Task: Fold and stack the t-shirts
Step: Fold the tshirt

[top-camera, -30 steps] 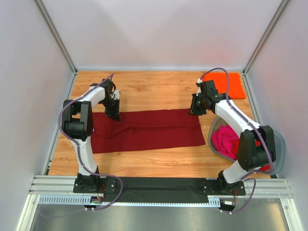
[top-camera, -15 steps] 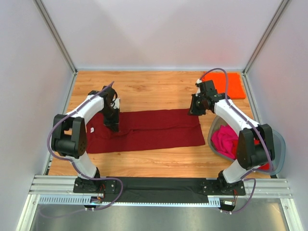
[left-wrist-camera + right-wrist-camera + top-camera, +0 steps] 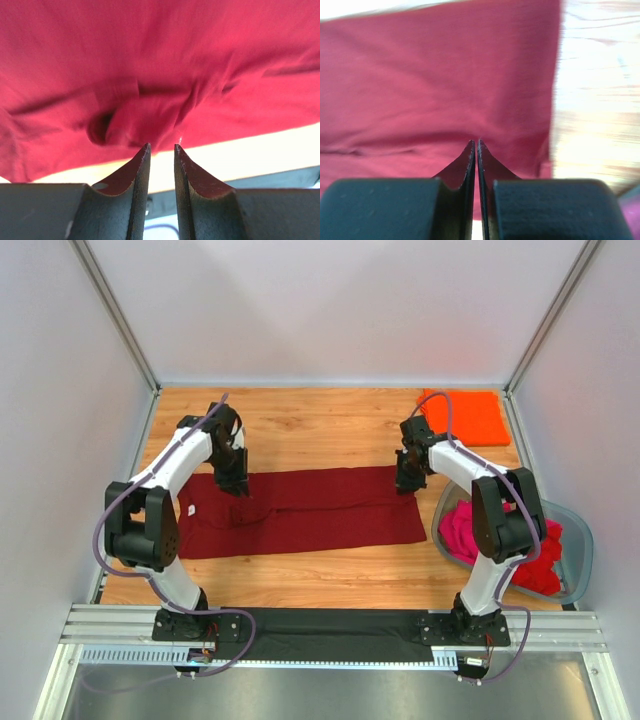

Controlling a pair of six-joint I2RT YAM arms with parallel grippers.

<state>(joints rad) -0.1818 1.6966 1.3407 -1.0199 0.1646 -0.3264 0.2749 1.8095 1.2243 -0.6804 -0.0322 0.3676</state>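
Right claw [image 3: 404, 483] dropped onto maroon t-shirt [image 3: 320, 518] — left claw [image 3: 239, 487] parting.

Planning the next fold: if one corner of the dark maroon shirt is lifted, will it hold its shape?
Probably not: the maroon shirt lies flat with soft wrinkles, so it should droop. The cloth bunched up by the left tool suggests it crumples when pushed. It looks thin, so likely light.
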